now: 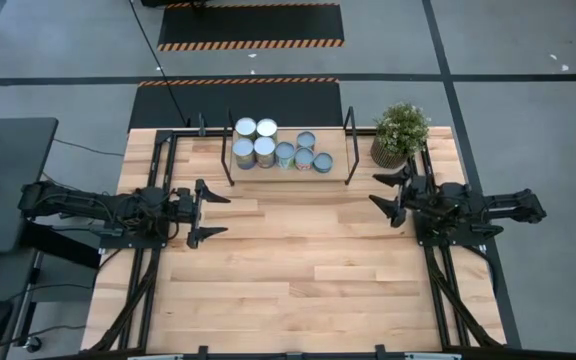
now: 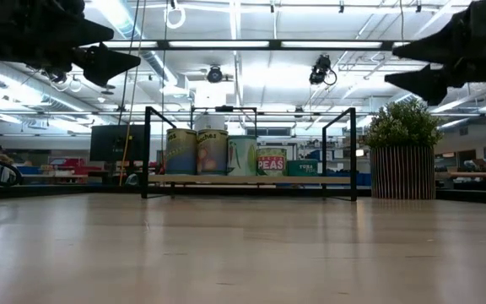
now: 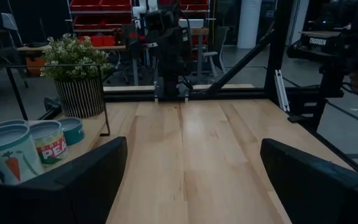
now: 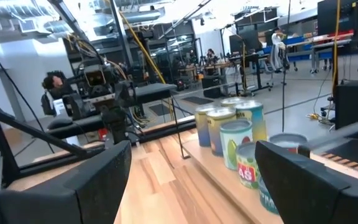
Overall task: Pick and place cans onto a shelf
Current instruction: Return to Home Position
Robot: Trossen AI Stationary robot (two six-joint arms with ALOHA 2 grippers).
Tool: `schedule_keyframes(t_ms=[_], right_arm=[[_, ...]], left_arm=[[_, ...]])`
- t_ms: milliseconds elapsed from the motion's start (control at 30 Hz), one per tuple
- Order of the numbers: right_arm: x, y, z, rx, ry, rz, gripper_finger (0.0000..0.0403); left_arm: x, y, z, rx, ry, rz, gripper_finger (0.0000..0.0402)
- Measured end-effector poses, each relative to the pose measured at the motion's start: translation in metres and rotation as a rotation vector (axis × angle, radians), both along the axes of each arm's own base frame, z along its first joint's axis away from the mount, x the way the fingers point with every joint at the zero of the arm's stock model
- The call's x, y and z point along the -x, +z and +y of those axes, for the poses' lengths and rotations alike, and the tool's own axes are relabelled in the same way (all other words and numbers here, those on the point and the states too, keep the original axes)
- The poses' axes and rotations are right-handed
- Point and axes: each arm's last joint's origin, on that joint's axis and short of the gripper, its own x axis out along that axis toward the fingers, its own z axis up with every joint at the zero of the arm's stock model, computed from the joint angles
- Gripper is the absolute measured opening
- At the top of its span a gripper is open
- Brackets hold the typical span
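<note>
Eight cans (image 1: 265,150) sit close together on the shelf (image 1: 339,152) at the far edge of the worktop (image 1: 298,270), counted by their round tops from above. From table height only six show. The rest are hidden behind the front row, and one peeks over the others. In the left wrist view the cans are cut off at the picture's edge, and some labels are too small to read. One potted plant (image 1: 401,130) stands just beside the shelf. Two arms hang above the worktop, well apart from the cans. The left gripper (image 1: 226,215) has its fingers apart and holds nothing. The right gripper (image 1: 373,188) is the same.
</note>
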Motion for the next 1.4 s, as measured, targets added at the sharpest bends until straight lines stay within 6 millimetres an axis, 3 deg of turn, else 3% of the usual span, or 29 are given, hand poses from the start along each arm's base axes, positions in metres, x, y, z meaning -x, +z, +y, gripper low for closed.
schedule_keyframes(t_ms=[267, 633, 867, 1067, 1400], right_arm=[[-0.001, -0.007, -0.001, -0.011, -0.035, 0.018, 0.0349], [-0.001, -0.011, -0.004, -0.009, -0.138, 0.063, 0.0349], [-0.002, -0.011, -0.003, -0.01, -0.129, 0.066, 0.0349], [-0.002, -0.011, -0.003, -0.009, -0.127, 0.066, 0.0349], [-0.002, -0.011, -0.003, -0.01, -0.127, 0.066, 0.0349]], left_arm=[[0.0, 0.001, 0.0, -0.008, 0.008, -0.009, 0.0375], [0.008, 0.013, 0.006, -0.118, 0.162, -0.12, 0.0375], [0.022, -0.001, 0.012, -0.099, 0.22, -0.219, 0.0375], [0.033, -0.001, 0.016, -0.129, 0.274, -0.358, 0.0375], [0.042, -0.005, 0.016, -0.151, 0.209, -0.341, 0.035]])
